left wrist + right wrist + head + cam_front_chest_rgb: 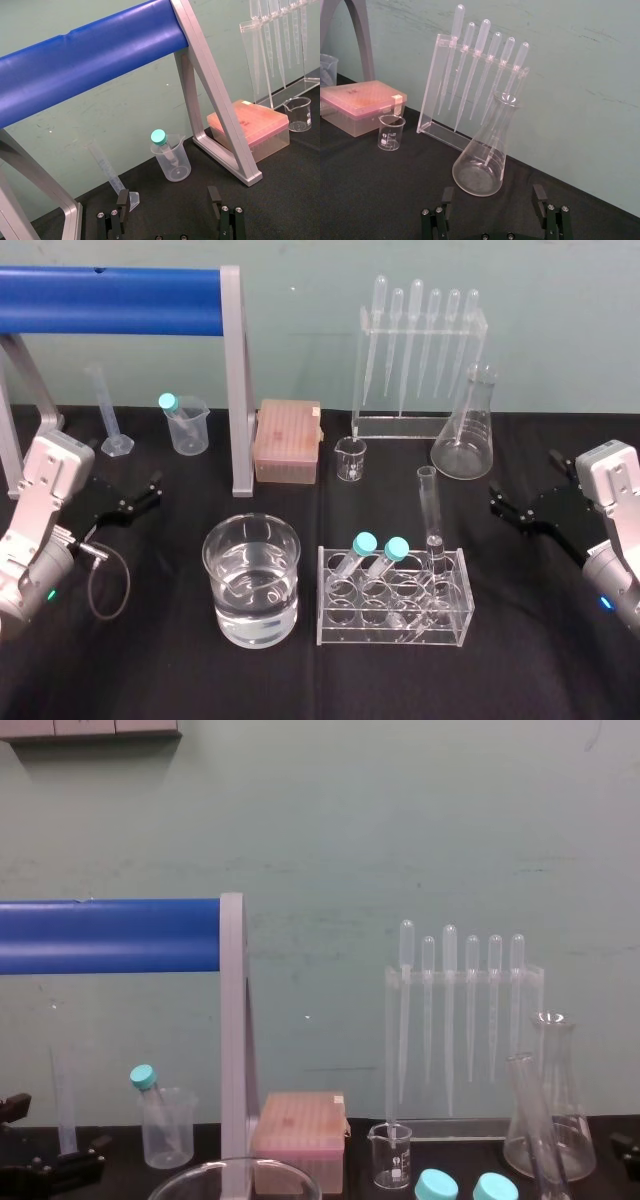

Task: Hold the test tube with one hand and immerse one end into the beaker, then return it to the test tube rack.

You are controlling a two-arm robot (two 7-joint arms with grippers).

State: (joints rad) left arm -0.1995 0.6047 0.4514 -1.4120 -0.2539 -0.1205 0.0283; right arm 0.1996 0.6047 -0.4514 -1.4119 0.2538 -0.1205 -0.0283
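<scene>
Black cloth (150,680) over the bench, plain teal wall (300,300) behind, a blue bar (110,288) on grey legs across the back left. Crowded glassware along the rear: pipettes (420,330) in a clear stand, flask (463,440), small beaker (351,458), pink tip box (288,440), plastic cup (190,430) with a capped tube inside, thin cylinder (112,415).

Nearer the front, the rack (455,625) right of centre, with the tube (429,510) upright in a back hole toward the right end and two teal-capped tubes (365,545) leaning just beside. Beaker (251,580) just left of the rack, roughly half full of clear liquid.

Left gripper (135,495) low at the left edge, fingers spread, nothing held, well apart from the beaker. Right gripper (520,498) at the right edge, likewise spread and empty, near the rack but not touching. Tube not yet lifted, so probably the reach and pinch first.

Likely trouble from here:
- Thin, smooth glass: prone to slipping in a loose pinch, or cracking in a hard one.
- Easy to clip the capped tubes on the approach.
- With an off-vertical lift, a fair chance of dragging the light rack along.
- On the carry, a risk of striking the beaker's rim with the tip.
- On the return, a narrow hole and a wet tube: easy to miss and jolt the rack.
- Flask close behind the right arm's path, so open to a bump.
</scene>
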